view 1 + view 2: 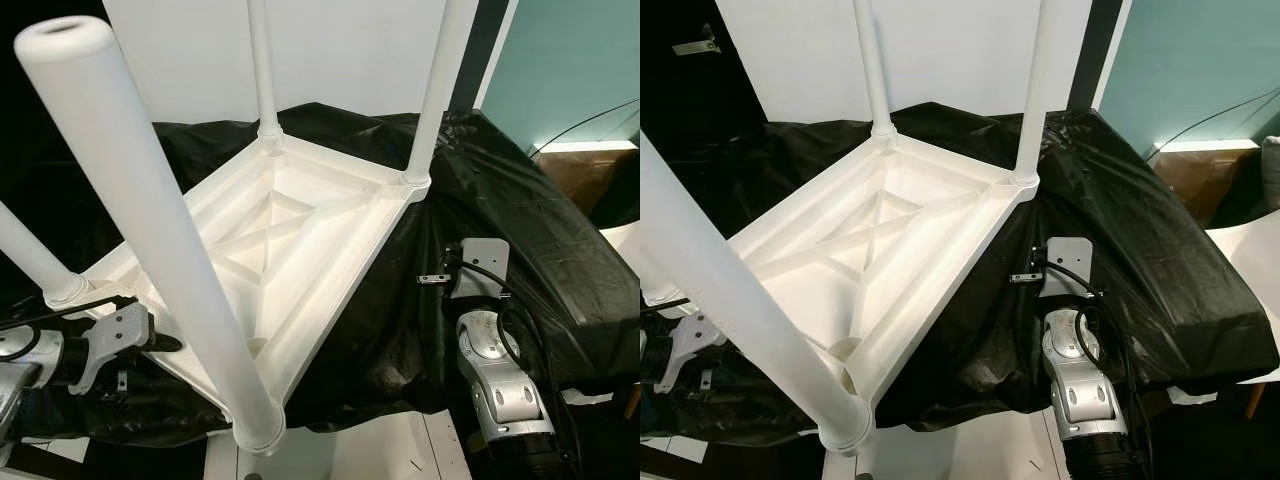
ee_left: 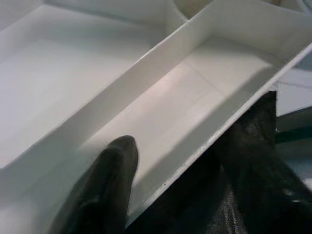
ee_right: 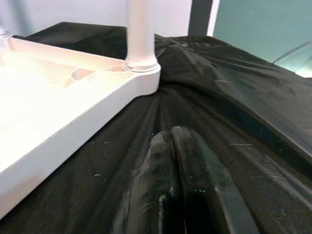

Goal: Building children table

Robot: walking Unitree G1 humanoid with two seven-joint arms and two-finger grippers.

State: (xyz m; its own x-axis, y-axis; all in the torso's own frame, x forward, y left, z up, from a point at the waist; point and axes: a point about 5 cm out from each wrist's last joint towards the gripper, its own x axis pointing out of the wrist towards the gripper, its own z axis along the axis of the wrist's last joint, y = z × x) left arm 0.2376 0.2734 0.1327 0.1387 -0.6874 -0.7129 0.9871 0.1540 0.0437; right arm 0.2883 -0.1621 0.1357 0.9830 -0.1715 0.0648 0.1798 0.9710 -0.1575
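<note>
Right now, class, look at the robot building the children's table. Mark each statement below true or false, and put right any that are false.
1. The white table lies upside down with its legs pointing up. True.
2. The table rests on a bare wooden floor. False: it rests on a black cloth.
3. The right gripper has its two black fingers pressed together. True.
4. The right gripper is clamped around a table leg. False: it holds nothing and rests on the black cloth, apart from the table's edge.
5. The left gripper is at the table's frame, on the robot's left side. True.
6. Only two legs are fitted. False: four legs stand in the corners.
</note>
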